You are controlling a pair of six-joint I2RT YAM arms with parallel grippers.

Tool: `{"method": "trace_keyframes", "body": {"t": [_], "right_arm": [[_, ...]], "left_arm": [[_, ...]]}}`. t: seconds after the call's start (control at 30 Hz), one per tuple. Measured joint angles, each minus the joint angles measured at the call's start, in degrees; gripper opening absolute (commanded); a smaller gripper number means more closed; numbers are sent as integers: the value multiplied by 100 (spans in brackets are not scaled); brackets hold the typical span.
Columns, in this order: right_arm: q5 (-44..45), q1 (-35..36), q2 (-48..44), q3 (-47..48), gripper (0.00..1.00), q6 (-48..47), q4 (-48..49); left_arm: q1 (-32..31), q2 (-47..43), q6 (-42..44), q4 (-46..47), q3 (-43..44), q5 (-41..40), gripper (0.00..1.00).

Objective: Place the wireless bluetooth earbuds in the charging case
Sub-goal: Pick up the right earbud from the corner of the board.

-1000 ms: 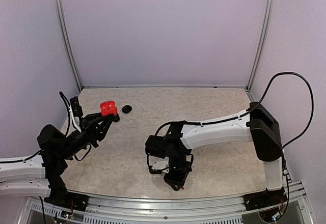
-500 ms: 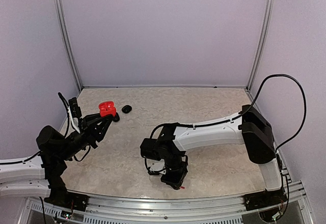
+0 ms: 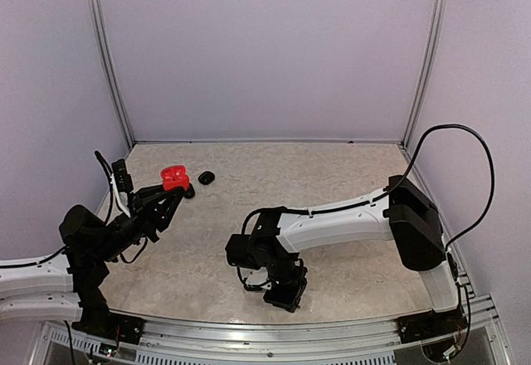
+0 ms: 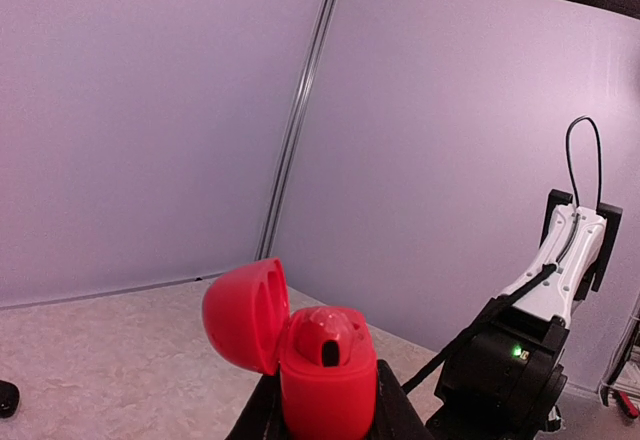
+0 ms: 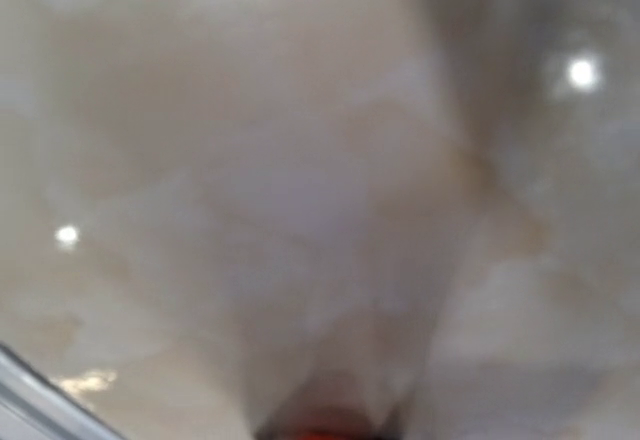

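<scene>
Charging case [image 4: 325, 385], red, lid open, clamped upright in left pincer [image 3: 172, 189]. Right pincer [image 3: 282, 297] low over worktop [image 3: 348, 182], clenched or released impossible to tell; red blur [image 5: 320, 432] between its tips.

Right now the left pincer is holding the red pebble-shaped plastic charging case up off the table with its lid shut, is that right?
Not quite. The left pincer does hold the red pebble-shaped plastic charging case up off the table, but its lid is flipped open, not shut. The left wrist view shows this plainly.
</scene>
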Motion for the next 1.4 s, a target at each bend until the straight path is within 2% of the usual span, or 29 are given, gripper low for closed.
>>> {"method": "trace_keyframes", "body": {"t": [0.33, 1.1, 1.23, 1.4], "right_arm": [[57, 11, 83, 177, 29, 0, -46], [153, 9, 46, 210, 12, -59, -2], [275, -48, -256, 173, 11, -72, 374], [463, -166, -1193, 2, 11, -197, 1095]], "left_arm": [[-9, 0, 13, 0, 0, 0, 0], [-11, 13, 15, -2, 0, 0, 0], [-11, 63, 17, 4, 0, 2, 0], [-11, 273, 39, 0, 0, 46, 0]]}}
